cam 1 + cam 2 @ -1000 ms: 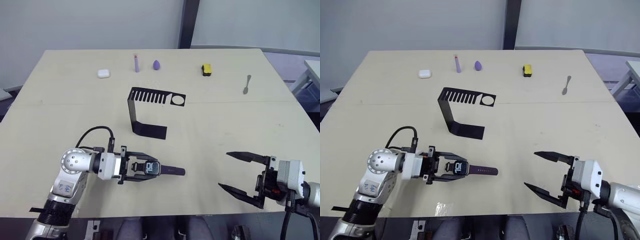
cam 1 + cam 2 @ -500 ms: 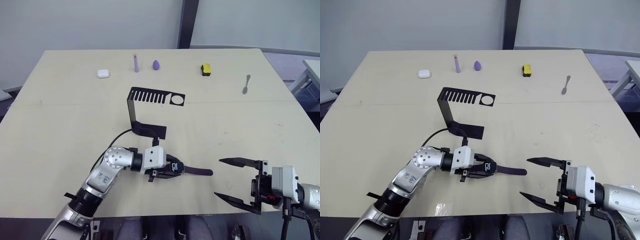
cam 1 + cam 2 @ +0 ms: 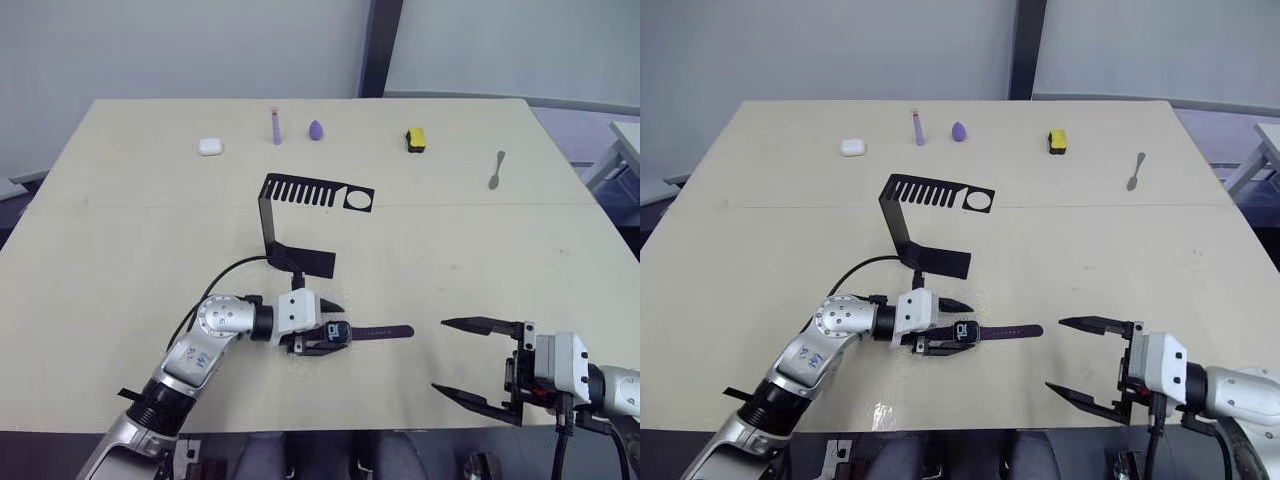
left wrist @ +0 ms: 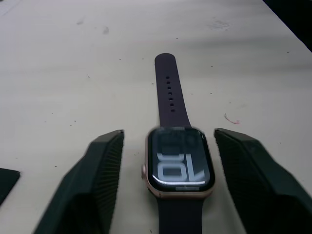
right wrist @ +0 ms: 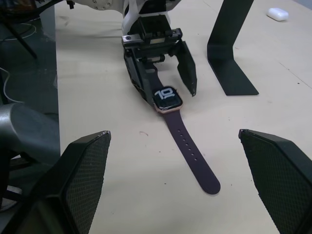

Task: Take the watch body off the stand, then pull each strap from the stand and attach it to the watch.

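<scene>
**Watch laid flat, both grippers spread open**

From the head camera you had a pale wooden table [image 3: 120,250] in front of grey walls. The stand [image 3: 300,225] sat mid-table, its comb of slots bare. Taking the stand as your mark: beyond it, along the far edge, lay a white earbud case [image 3: 209,146], a lilac stick [image 3: 276,127], a purple teardrop [image 3: 316,129], a yellow-black block [image 3: 415,139] and a spoon [image 3: 496,169]. On the near side of the stand, close to its foot, the watch body [image 3: 334,333] lay on the table with a strap [image 3: 383,331] trailing toward your right arm. Your left gripper [image 3: 322,322] straddled the watch, jaws apart. Your right gripper [image 3: 478,359] hovered well clear of the stand on the near right, jaws wide and holding nothing.

Through the left wrist camera, the watch body [image 4: 179,165] lay face up between the two fingers [image 4: 92,180], neither pad touching the case. One strap [image 4: 170,92] ran away from the gripper, the other [image 4: 181,219] back under it; both looked joined to the case.

Through the right wrist camera, the left gripper [image 5: 165,66] stood open over the watch [image 5: 167,98], near the stand's foot [image 5: 233,78].

The assembly looked finished, so I'd judge the step in hand was letting go. To do that well, you needed to lift the left gripper straight up, jaws wide, so no finger dragged a strap or slid the watch.
</scene>
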Tool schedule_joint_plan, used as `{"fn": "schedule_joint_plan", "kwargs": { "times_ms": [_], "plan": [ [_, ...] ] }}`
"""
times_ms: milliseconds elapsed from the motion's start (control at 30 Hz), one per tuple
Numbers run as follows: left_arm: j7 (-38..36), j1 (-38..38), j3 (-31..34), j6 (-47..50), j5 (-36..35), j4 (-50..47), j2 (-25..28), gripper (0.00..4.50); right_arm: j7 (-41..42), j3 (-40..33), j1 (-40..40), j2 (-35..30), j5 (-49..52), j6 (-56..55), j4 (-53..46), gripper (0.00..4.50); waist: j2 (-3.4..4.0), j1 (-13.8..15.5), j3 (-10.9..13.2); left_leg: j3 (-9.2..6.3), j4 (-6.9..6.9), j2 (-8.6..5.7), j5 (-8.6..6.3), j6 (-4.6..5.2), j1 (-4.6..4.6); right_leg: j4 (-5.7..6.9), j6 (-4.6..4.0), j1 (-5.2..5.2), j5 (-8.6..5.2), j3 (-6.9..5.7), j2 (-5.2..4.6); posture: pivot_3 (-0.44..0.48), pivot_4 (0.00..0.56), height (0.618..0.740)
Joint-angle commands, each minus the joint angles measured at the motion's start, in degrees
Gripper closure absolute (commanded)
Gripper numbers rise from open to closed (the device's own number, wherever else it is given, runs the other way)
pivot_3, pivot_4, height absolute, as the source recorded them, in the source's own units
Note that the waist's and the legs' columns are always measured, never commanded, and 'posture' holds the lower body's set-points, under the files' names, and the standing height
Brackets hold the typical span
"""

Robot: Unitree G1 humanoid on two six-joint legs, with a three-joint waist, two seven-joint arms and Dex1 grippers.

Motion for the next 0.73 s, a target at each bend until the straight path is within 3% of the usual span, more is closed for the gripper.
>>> {"fn": "schedule_joint_plan", "kwargs": {
  "times_ms": [33,233,367,533,733],
  "plan": [
    [-3.9,3.3,8.0,-5.6,-6.4,-2.4,4.2,0.03,1.2,-2.3,0.1,-0.4,0.4,-1.2,2.3,0.0,0.0,-0.3,0.0,0.0,-0.01,0.04,-0.01,-0.03,0.01,0.0,-0.02,-0.01,-0.01,0.01,-0.02,0.0,0.15,0.74],
    [-6.7,13.7,25.2,-8.5,-12.1,-1.8,15.9,0.03,3.1,-7.9,-5.3,-3.9,-0.3,-3.1,14.9,0.0,0.03,-1.3,0.0,0.01,0.01,0.11,-0.03,-0.12,0.06,0.14,-0.15,-0.03,-0.08,-0.06,-0.01,0.0,0.15,0.74],
    [-3.6,18.7,36.1,-10.3,-12.4,3.3,19.2,0.03,3.4,-8.8,-10.6,-5.6,-1.7,-5.2,21.7,0.0,0.05,-1.3,0.0,0.0,-0.04,0.1,-0.07,-0.07,0.06,0.09,-0.17,-0.04,-0.1,-0.07,-0.15,0.0,0.15,0.74],
    [-1.5,20.2,39.2,-15.4,-8.9,10.7,20.8,0.03,3.8,-7.1,-15.1,-5.7,-3.8,-8.3,27.2,0.0,0.07,-1.3,0.0,0.01,-0.09,0.06,-0.07,-0.12,0.05,0.1,-0.18,-0.06,-0.1,-0.12,-0.23,0.0,0.15,0.74],
    [-1.3,21.6,39.6,-17.7,-9.1,11.3,20.5,0.03,3.7,-6.2,-19.9,-6.4,-5.6,-10.1,31.7,0.0,0.07,-1.5,0.0,0.12,-0.09,0.02,-0.03,-0.19,0.06,0.12,-0.13,-0.1,-0.08,-0.13,-0.44,0.0,0.15,0.74]
  ]
}}
